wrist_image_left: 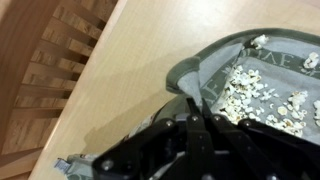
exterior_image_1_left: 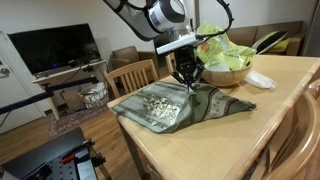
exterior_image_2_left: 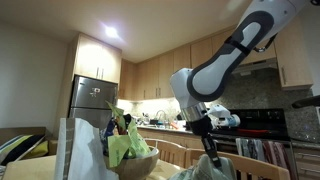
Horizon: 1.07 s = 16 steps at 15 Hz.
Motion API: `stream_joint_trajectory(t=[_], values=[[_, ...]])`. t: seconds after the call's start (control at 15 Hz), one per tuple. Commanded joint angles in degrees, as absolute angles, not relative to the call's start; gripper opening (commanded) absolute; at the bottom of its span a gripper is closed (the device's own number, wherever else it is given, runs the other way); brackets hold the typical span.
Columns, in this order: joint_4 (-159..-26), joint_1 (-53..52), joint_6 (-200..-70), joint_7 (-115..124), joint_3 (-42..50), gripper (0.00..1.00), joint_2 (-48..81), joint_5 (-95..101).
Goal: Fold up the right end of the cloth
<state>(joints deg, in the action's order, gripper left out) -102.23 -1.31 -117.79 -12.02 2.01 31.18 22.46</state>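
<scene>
Here's the arm (exterior_image_2_left: 225,65) reaching in from up high, elbow bent, forearm slanting down, and the wrist (exterior_image_1_left: 168,15) turns the gripper (exterior_image_1_left: 186,76) to point down at a tilt. Its jaws are pressed tight together, nipping a raised fold of the cloth (exterior_image_1_left: 160,106). From the wrist view, the dark fingers (wrist_image_left: 175,135) meet right at that fabric edge.

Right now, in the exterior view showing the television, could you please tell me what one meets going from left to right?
television → wooden chair → cloth → bowl → white napkin
</scene>
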Motion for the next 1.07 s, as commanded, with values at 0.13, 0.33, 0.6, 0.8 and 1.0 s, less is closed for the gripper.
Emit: stream_joint_trajectory(t=[0.13,0.33,0.6,0.8,1.0], values=[[-102.02,-3.48,-118.02,-10.78,1.43,0.01,30.22,24.39],[-101.34,-5.72,-117.57,-10.46,1.02,0.01,30.05,27.06],[-100.64,-8.29,-117.07,-10.68,0.40,0.01,30.19,30.03],[-100.31,-9.37,-116.87,-11.10,0.10,0.01,30.42,31.17],[-100.21,-10.22,-116.78,-11.25,0.03,0.01,30.59,32.46]])
